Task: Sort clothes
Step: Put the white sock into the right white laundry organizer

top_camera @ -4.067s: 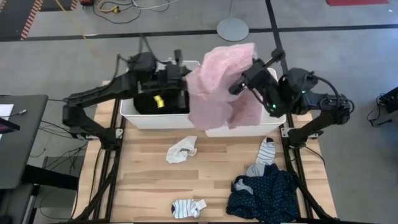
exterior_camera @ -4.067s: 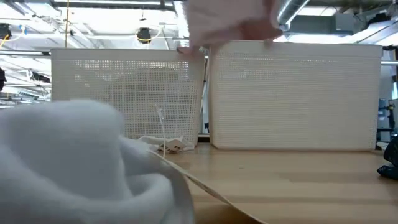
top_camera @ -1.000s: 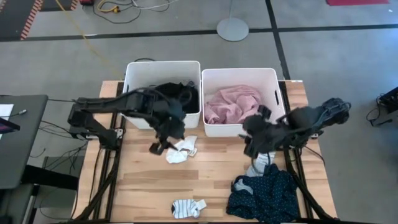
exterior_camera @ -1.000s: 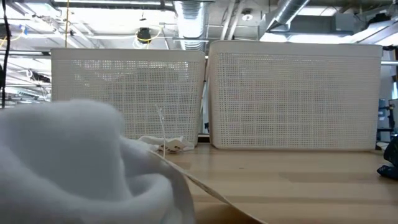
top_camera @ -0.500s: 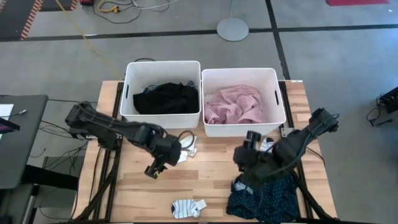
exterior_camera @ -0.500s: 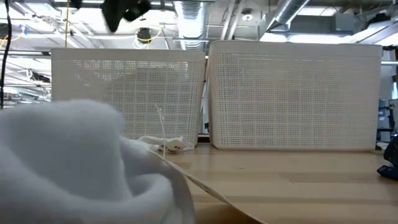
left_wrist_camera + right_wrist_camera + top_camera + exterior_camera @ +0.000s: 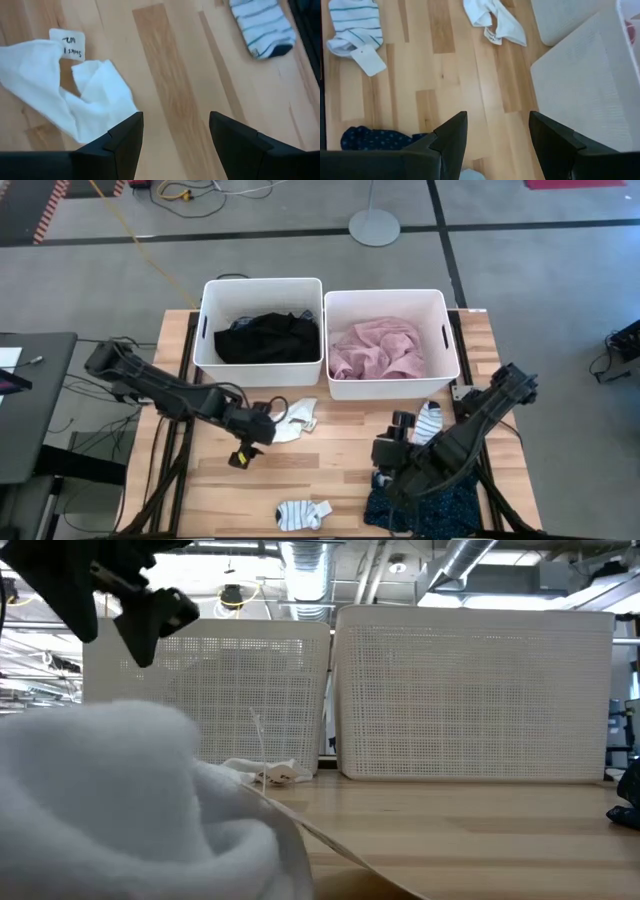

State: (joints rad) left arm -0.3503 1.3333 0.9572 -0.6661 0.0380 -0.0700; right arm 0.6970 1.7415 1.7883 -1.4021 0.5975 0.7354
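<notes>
Fingers of both grippers stood apart and held nothing when I looked. From above I saw the left gripper [image 7: 243,454] over the bare wood of the table [image 7: 330,455], just beside a crumpled white sock [image 7: 293,420] that lay in front of the two white bins [image 7: 324,315]. In the left wrist view this white sock [image 7: 75,97] lay past one finger, off to the side and not between the two, and a striped sock [image 7: 262,25] was well apart from them near the table edge. The right gripper [image 7: 388,452] hung above the navy dotted piece [image 7: 430,505] at the near right corner, with another striped sock [image 7: 427,422] close behind it. Between its open fingers I saw wood and the edge of a pale grey cloth. The black top [image 7: 266,338] was in the left bin and the pink top [image 7: 378,350] in the right bin. One more striped sock [image 7: 303,513] lay alone at the near edge. In the low view a white cloth [image 7: 130,810] close to the lens hid much of the table.
</notes>
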